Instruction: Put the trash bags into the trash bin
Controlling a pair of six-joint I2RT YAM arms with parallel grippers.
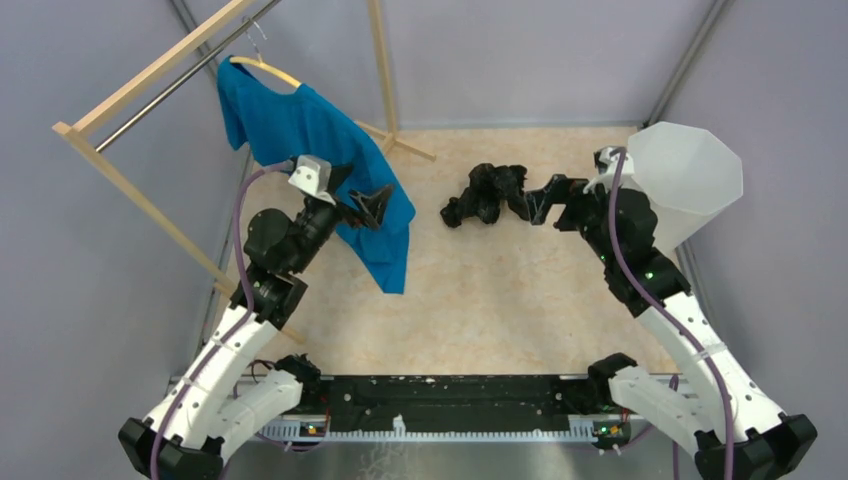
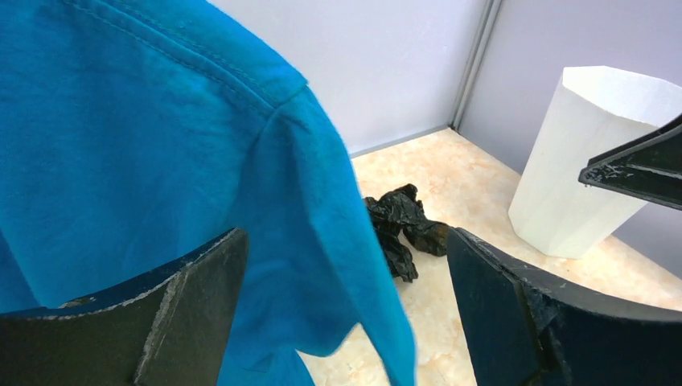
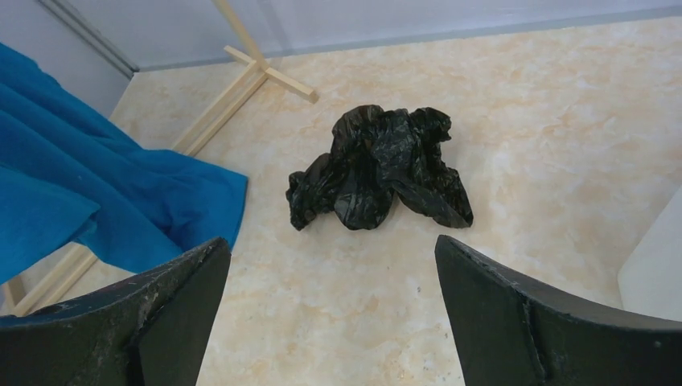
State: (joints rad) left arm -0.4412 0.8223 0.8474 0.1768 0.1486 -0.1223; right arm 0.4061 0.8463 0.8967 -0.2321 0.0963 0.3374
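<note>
Trash bags: one crumpled black wad lying on the table, toward the far side, left of the trash bin and outside it. Bin upright in the far right corner.

Right gripper: high over the table, between wad and bin. Jaws wide, holding nothing. Its wrist view puts the wad ahead of both fingers, apart from them.

Left gripper: raised against a blue shirt on a hanger from a wooden rack. Jaws wide. Cloth hangs across the gap; whether it touches the fingers, cannot tell.
</note>
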